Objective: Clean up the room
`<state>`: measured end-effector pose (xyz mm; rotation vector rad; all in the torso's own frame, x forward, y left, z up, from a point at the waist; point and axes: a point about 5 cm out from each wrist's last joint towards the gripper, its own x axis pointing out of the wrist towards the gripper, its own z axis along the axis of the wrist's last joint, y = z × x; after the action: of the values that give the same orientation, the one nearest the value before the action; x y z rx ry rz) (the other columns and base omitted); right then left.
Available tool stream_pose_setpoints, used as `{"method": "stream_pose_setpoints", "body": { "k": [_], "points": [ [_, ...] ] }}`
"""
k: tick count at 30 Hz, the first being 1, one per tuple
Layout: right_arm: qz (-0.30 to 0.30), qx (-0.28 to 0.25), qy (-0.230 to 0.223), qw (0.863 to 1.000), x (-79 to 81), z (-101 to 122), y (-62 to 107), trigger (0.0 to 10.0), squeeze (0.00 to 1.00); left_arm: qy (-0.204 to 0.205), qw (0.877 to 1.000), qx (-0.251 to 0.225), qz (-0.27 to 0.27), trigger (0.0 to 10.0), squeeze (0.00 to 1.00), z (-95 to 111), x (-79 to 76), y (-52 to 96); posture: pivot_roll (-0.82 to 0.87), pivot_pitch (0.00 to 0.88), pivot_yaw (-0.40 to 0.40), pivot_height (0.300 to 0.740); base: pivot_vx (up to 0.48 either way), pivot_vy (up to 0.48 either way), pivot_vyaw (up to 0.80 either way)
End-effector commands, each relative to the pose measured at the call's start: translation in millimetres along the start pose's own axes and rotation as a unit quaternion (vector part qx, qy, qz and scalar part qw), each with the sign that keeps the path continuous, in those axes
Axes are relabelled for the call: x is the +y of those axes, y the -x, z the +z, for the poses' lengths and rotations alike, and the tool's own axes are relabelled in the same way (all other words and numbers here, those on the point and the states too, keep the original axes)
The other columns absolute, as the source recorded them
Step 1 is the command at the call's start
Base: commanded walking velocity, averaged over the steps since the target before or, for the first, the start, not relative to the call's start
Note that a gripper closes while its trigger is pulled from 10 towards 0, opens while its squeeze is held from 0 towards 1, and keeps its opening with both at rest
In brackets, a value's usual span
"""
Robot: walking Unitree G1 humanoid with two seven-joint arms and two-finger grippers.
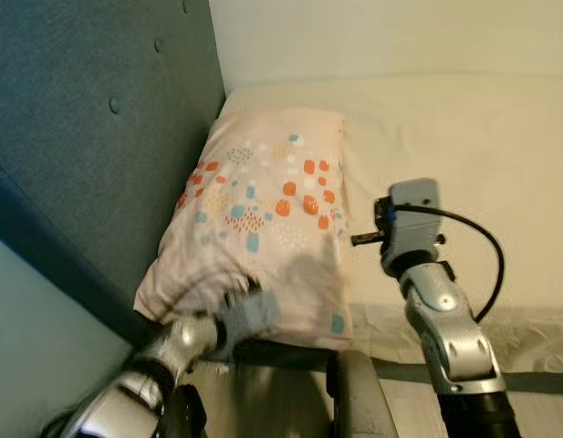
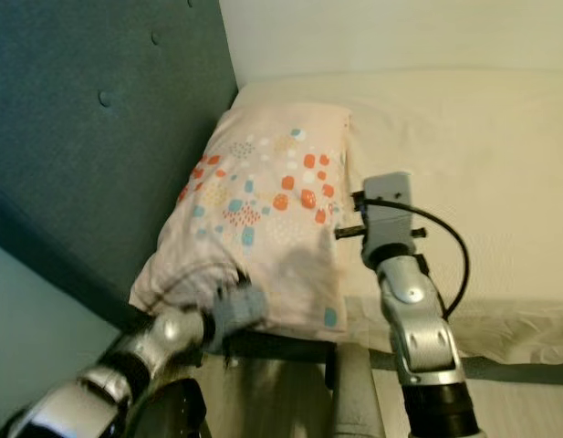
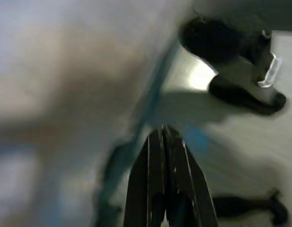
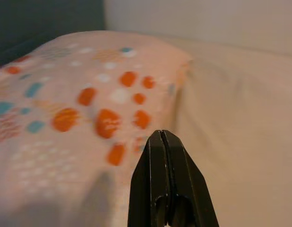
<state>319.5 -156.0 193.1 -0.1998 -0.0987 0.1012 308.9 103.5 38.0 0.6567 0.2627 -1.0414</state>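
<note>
Bedroom corner is seen from above: a pale wall (image 1: 372, 36) at the back and a dark teal tufted headboard (image 1: 89, 119) along the robot's left. A bed (image 1: 482, 146) covered with a cream sheet takes up most of the scene — its near edge is crossed by a grey frame rail (image 1: 536, 381).

A pillow (image 1: 263, 219) in pale pink, printed with orange, teal and white spots, lies on the bed against the headboard, its far end near the wall corner and its near end at the mattress edge.

The right arm is raised over the sheet just beside the pillow's right edge. In the right wrist view, the right gripper (image 4: 163, 142) is seen with its black fingers pressed together and nothing between them, pointing at the pillow's side.

The left arm is blurred at the pillow's near corner. In the left wrist view, the left gripper (image 3: 162, 139) is likewise closed and empty — dark objects (image 3: 231, 61) on a light floor lie beyond it, too blurred to identify.
</note>
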Motion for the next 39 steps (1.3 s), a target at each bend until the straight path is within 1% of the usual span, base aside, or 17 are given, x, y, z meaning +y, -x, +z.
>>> {"method": "stream_pose_setpoints", "body": {
  "k": [1,2,4,7,8,9,10,11,12,13,14,19,23,27,31,34,39],
  "points": [
    [0.022,0.011,-0.007,1.0,10.4,-4,-2.7,10.0,0.0,0.01,1.0,-0.019,-0.004,0.1,0.0,-5,6.6,14.1,-0.12,0.191,0.045,0.572,0.0,0.0,0.0],
    [0.022,0.011,-0.007,1.0,10.4,-4,-2.7,10.0,0.0,0.01,1.0,-0.019,-0.004,0.1,0.0,-5,6.6,14.1,-0.12,0.191,0.045,0.572,0.0,0.0,0.0],
    [0.036,0.015,-0.024,0.999,18.9,-7,-6.3,10.0,0.0,0.088,0.991,-0.066,0.073,0.0,0.0,-7,40.3,45.3,-0.11,0.167,0.05,0.572,0.0,0.0,0.0],
    [0.048,0.042,-0.047,0.997,24.9,-19,-6.1,10.0,0.0,0.16,0.942,-0.131,0.264,0.0,0.0,-1,88.8,84.6,-0.09,0.148,0.052,0.572,0.0,0.0,0.0],
    [0.048,0.056,-0.05,0.996,26.3,-26,-4.6,10.0,0.0,0.178,0.915,-0.139,0.335,5.0,0.0,0,100.2,94.4,-0.09,0.138,0.053,0.572,0.0,0.0,0.0],
    [0.048,0.064,-0.051,0.995,27.2,-30,-3.4,10.0,0.0,0.189,0.896,-0.147,0.373,5.0,0.0,-1,106.1,101.5,-0.09,0.138,0.053,0.572,0.0,0.0,0.0],
    [0.048,0.064,-0.051,0.995,27.2,-30,-3.4,10.0,0.0,0.189,0.896,-0.147,0.373,5.0,0.0,-1,106.1,101.5,-0.09,0.138,0.053,0.572,0.0,0.0,0.0],
    [0.046,0.084,-0.052,0.994,29.8,-39,-1.4,10.0,0.0,0.221,0.871,-0.144,0.415,10.0,0.0,-5,109.7,106.8,-0.09,0.125,0.059,0.572,0.0,0.0,0.0],
    [0.045,0.098,-0.052,0.993,31.7,-45,-0.1,10.0,0.0,0.242,0.855,-0.142,0.437,10.0,0.0,-9,110.8,110.3,-0.09,0.125,0.059,0.572,0.0,0.0,0.0],
    [0.045,0.098,-0.052,0.993,31.7,-45,-0.1,10.0,0.0,0.242,0.855,-0.142,0.437,10.0,0.0,-9,110.8,110.3,-0.09,0.125,0.059,0.572,0.0,0.0,0.0],
    [0.057,0.121,-0.043,0.99,38.7,-59,5.4,10.0,0.0,0.273,0.841,-0.112,0.454,10.0,0.0,-17,102.1,104.2,-0.09,0.114,0.064,0.572,0.0,0.0,0.0],
    [0.054,0.126,-0.036,0.99,40.8,-66,8.8,10.0,0.0,0.281,0.837,-0.099,0.459,10.0,0.0,-17,89.2,97.4,-0.09,0.105,0.072,0.572,0.0,0.0,0.0],
    [0.018,0.11,-0.052,0.992,36.9,-69,12.4,10.0,0.0,0.345,0.807,-0.116,0.465,10.0,0.0,-8,63.2,84.1,-0.1,0.101,0.069,0.572,0.0,0.0,0.0],
    [-0.001,0.094,-0.032,0.995,35.4,-71,15.9,10.0,0.0,0.365,0.783,-0.127,0.488,10.0,0.0,-5,50.2,81.3,-0.1,0.099,0.066,0.572,0.0,0.0,0.0],
    [-0.015,0.083,-0.023,0.996,33.1,-72,19.2,10.0,0.0,0.35,0.783,-0.113,0.501,10.0,0.0,-4,45.0,80.9,-0.1,0.092,0.06,0.572,0.0,0.0,0.0],
    [-0.014,0.079,-0.024,0.997,31.2,-73,20.5,10.0,0.0,0.323,0.797,-0.099,0.501,10.0,0.0,-4,44.0,79.7,-0.1,0.083,0.047,0.572,0.0,0.0,0.0],
    [0.012,0.089,-0.035,0.995,32.9,-82,24.8,10.0,0.0,0.324,0.782,-0.095,0.523,10.0,0.0,3,46.2,83.4,-0.1,0.074,0.022,0.572,0.0,0.0,0.0]
  ]
}}
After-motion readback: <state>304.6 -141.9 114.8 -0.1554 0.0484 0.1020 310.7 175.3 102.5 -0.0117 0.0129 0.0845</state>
